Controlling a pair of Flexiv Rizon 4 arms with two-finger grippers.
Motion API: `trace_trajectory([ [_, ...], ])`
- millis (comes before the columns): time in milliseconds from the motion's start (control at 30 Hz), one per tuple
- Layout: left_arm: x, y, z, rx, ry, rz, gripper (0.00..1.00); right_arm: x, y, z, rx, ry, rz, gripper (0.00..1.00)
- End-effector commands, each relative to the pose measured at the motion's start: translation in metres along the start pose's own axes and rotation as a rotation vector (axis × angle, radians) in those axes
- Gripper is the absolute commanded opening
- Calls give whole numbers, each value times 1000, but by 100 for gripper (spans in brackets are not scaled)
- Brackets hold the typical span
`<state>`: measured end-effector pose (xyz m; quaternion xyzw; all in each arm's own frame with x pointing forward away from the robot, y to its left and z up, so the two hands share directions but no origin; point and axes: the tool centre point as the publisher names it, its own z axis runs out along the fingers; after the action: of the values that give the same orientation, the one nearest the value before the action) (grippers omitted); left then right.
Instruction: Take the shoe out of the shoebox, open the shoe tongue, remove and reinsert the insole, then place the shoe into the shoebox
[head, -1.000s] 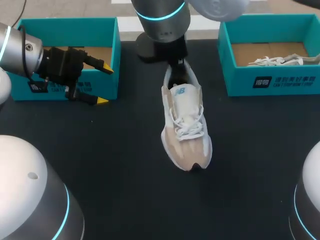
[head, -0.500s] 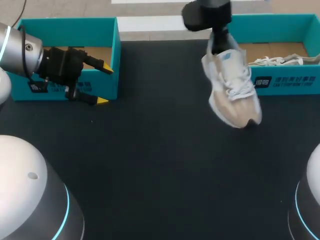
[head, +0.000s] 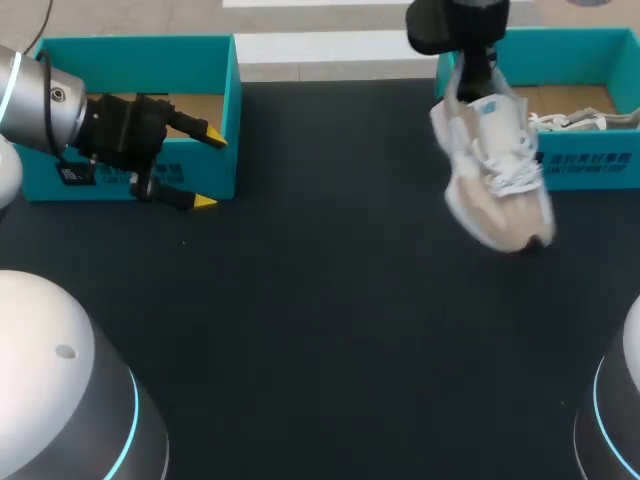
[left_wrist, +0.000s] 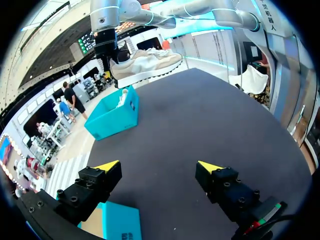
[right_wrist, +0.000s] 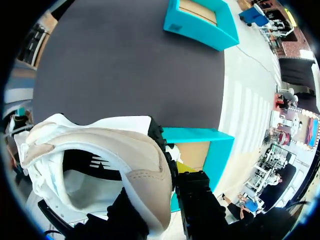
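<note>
The lifted shoe (head: 495, 170), blurred in the head view, covers most of the right gripper (right_wrist: 162, 185) clamped on its heel and the near corner of the right shoebox (head: 590, 165), where a second shoe (head: 570, 122) shows only laces, cut off at the edge.
</note>
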<state>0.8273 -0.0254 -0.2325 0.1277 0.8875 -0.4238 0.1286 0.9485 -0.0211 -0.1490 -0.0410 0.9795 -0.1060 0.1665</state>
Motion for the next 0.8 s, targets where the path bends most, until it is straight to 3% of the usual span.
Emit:
trace_trajectory([
  [33, 0, 0, 1, -1, 1, 1, 100, -27, -39, 10, -30, 16, -32, 0],
  [267, 0, 0, 1, -1, 1, 1, 100, -61, -96, 35, -24, 42, -106, 0],
  [367, 0, 0, 1, -1, 1, 1, 100, -73, -120, 54, 37, 97, -91, 0],
  [800, 0, 0, 1, -1, 1, 1, 100, -73, -120, 54, 37, 97, -91, 0],
])
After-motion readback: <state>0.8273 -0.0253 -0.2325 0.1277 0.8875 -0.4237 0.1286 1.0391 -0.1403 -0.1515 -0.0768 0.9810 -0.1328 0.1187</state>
